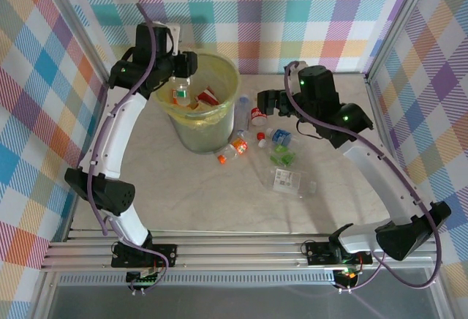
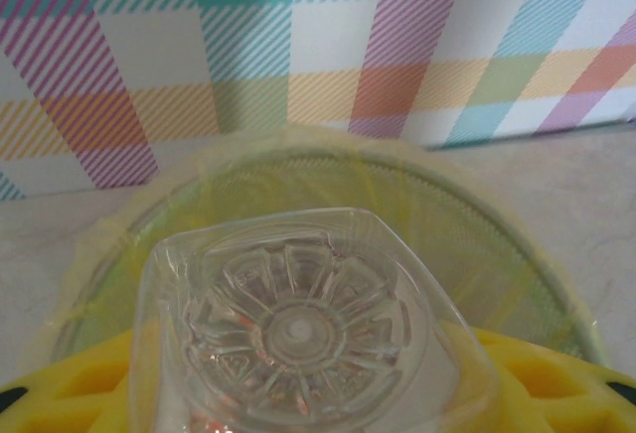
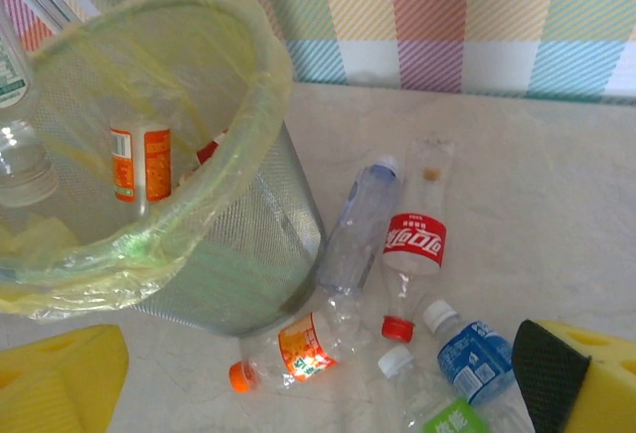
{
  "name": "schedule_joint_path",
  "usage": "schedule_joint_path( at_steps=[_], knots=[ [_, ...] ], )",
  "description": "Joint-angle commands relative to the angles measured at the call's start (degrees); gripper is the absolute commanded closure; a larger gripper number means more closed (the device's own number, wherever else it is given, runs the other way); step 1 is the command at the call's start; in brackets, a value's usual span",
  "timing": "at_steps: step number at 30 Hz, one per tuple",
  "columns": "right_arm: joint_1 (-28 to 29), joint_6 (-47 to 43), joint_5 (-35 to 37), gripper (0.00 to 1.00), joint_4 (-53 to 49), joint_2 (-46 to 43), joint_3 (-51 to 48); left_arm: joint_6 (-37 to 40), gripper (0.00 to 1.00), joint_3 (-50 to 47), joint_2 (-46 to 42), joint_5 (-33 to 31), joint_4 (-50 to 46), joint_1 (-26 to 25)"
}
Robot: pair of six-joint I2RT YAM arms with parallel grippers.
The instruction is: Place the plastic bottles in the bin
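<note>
My left gripper (image 1: 178, 76) hangs over the mouth of the bin (image 1: 219, 114), shut on a clear plastic bottle (image 1: 179, 91). In the left wrist view that bottle's ribbed base (image 2: 298, 329) sits between the yellow fingers (image 2: 556, 393), with the bin's yellow-lined rim (image 2: 477, 205) beyond. Inside the bin lie bottles with orange labels (image 3: 144, 160). My right gripper (image 1: 267, 104) stands open above the table right of the bin. Below it lie a red-labelled bottle (image 3: 412, 244), a clear blue-capped one (image 3: 358, 224), an orange-capped one (image 3: 293, 349), a blue-labelled one (image 3: 472, 359) and a green-labelled one (image 3: 447, 418).
A flattened clear bottle with a white label (image 1: 292, 181) lies nearer the front. Checked cloth walls (image 1: 292, 12) close in the back and sides of the marble table (image 1: 219, 209). The bin's mesh wall (image 3: 248, 254) stands right beside the loose bottles.
</note>
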State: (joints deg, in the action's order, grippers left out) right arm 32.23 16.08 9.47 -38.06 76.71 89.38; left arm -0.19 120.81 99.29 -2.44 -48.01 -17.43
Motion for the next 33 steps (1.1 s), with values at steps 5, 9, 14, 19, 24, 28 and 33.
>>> schedule_joint_path(
  at_steps=[5,9,14,19,24,28,33],
  knots=[
    [-1.2,2.65,-0.04,0.0,-1.94,0.2,1.03,-3.61,0.83,-6.9,-0.42,0.28,0.35,0.56],
    [-1.49,2.91,-0.6,0.0,-1.19,-0.32,0.05,-5.68,0.8,-14.2,-2.84,0.68,4.35,0.55],
    [-1.83,3.08,-1.23,0.0,-0.63,-0.68,-0.74,-6.71,0.7,-19.18,-4.0,0.67,6.17,0.56],
    [-2.22,3.72,-1.3,0.0,-0.74,-0.37,-1.05,-7.84,0.45,-21.61,-4.71,0.55,6.0,0.56],
    [-3.76,4.99,-1.79,0.0,-1.78,1.2,-0.43,-8.43,0.2,-21.48,-5.97,0.08,5.89,0.56],
    [-6.48,6.11,-5.69,0.0,-2.58,3.62,0.26,-8.52,0.08,-19.43,-6.73,-0.58,5.06,0.56],
    [-10.19,6.95,-11.67,0.0,-2.86,7.78,1.67,-8.68,0.0,-17.81,-8.1,-1.42,4.22,0.51]
  ],
)
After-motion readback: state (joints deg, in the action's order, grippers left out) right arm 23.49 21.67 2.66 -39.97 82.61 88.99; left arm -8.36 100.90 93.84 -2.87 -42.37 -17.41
